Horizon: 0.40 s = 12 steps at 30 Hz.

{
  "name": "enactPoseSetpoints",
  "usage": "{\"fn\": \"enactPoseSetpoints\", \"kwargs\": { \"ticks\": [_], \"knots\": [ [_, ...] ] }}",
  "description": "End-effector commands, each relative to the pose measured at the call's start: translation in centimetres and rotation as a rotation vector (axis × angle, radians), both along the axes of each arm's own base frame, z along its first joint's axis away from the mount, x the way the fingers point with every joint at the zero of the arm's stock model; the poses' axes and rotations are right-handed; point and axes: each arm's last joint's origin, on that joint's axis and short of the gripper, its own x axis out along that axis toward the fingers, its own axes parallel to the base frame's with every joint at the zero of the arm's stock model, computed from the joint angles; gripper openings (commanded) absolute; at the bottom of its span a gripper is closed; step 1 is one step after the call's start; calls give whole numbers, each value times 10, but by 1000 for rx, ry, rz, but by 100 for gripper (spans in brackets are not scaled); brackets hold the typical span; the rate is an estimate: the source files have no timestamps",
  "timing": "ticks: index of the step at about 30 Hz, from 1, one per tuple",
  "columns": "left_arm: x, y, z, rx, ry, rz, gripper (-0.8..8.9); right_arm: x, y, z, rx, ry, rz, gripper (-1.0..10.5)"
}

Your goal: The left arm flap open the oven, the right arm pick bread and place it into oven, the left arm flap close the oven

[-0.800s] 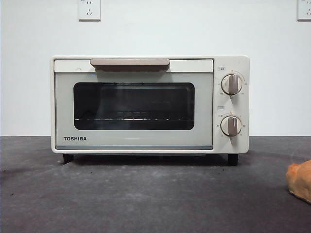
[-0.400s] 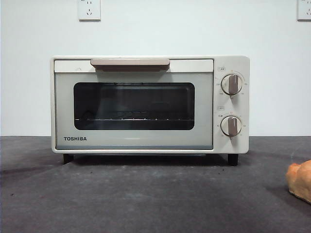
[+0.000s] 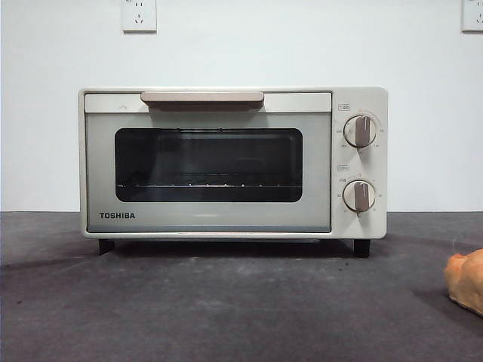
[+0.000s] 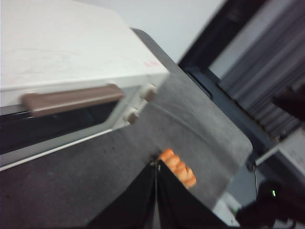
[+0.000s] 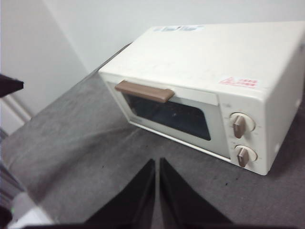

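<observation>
The cream-white TOSHIBA oven point(image 3: 232, 162) stands on the dark table with its door shut and its beige handle point(image 3: 201, 98) at the top. It also shows in the left wrist view point(image 4: 71, 57) and the right wrist view point(image 5: 209, 81). The orange-brown bread point(image 3: 466, 280) lies at the right edge of the front view and shows in the left wrist view point(image 4: 178, 167). My left gripper point(image 4: 156, 191) is shut and empty, high above the table in front of the oven. My right gripper point(image 5: 157, 191) is shut and empty, also held high, away from the oven.
The dark grey table point(image 3: 226, 302) stretches in front of the oven. A white wall with two sockets point(image 3: 138, 15) stands behind. The table's right edge and dark frame parts point(image 4: 267, 95) show in the left wrist view.
</observation>
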Motion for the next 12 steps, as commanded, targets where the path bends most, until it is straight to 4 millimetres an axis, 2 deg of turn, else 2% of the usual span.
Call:
{"fn": "enactPoseSetpoints", "kwargs": {
  "ticks": [1, 4, 6, 9, 12],
  "knots": [
    [-1, -1, 8, 42, -99, -36, 13, -1, 1, 5, -33, -51, 29, 11],
    [-1, -1, 8, 49, -114, -23, 84, -1, 2, 5, -33, -51, 36, 12],
    [0, -1, 9, 52, -120, -10, 182, -1, 2, 5, -33, -51, 34, 27],
    [3, -1, 9, 58, -129, 8, 341, 0, 1, 5, -46, -52, -1, 149],
    [5, -2, 9, 62, -132, 20, 429, 0, 0, 4, -63, -53, -44, 319]
  ]
}}
